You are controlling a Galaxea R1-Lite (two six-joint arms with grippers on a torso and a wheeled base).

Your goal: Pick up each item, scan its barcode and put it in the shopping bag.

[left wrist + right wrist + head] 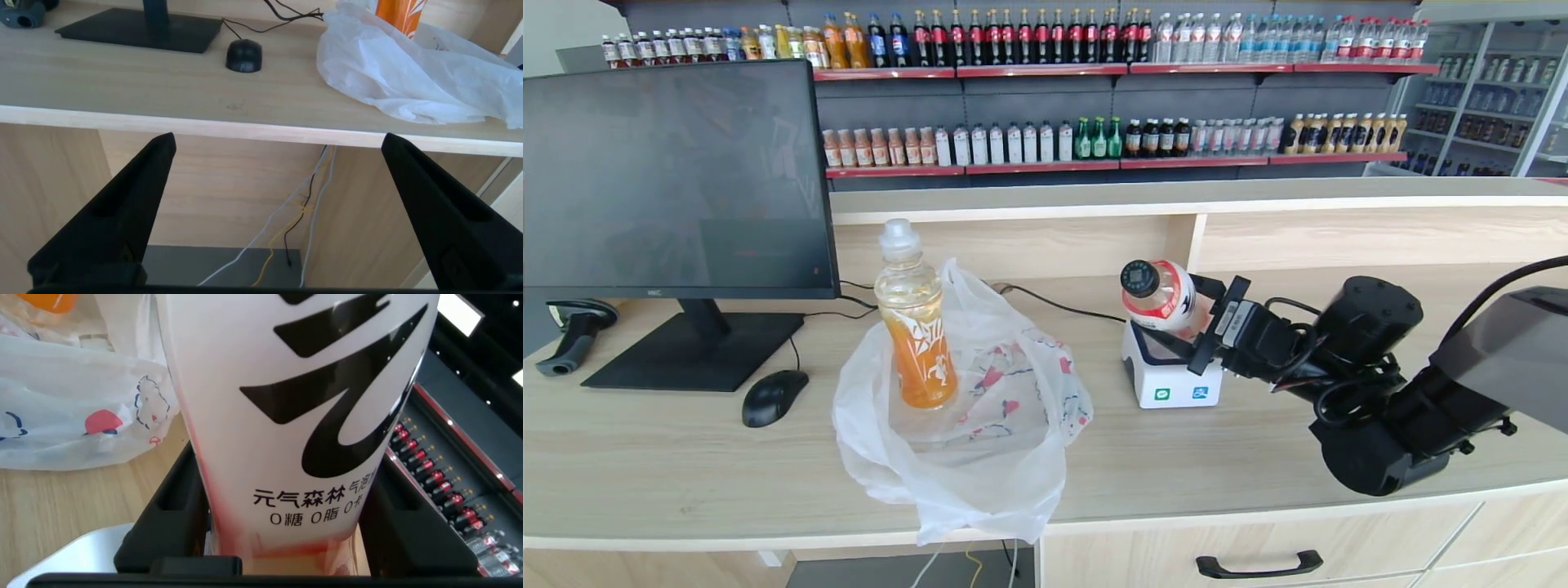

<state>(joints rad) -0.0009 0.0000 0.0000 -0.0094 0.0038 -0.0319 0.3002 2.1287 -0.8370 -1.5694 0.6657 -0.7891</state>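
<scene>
Drink bottle (1164,296), white with a black cap, is clamped in my right gripper (1202,320) and tilted just above the white scanner box (1168,384), right of centre. I'd roll it slowly until the barcode faces the scanner window, close but not touching.

The plastic shopping bag (1005,425) to its left holds one orange drink bottle (916,327), upright. My left gripper (278,143) is held spread and empty in front of the near edge of the counter (204,122).

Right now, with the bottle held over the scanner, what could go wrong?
The right claw grips the tilted white bottle near its base, so it might slip onto the scanner. The orange bottle stands upright in the slack shopping bag; placing another beside it could topple it. The bag overhangs the counter edge and may slide.
</scene>
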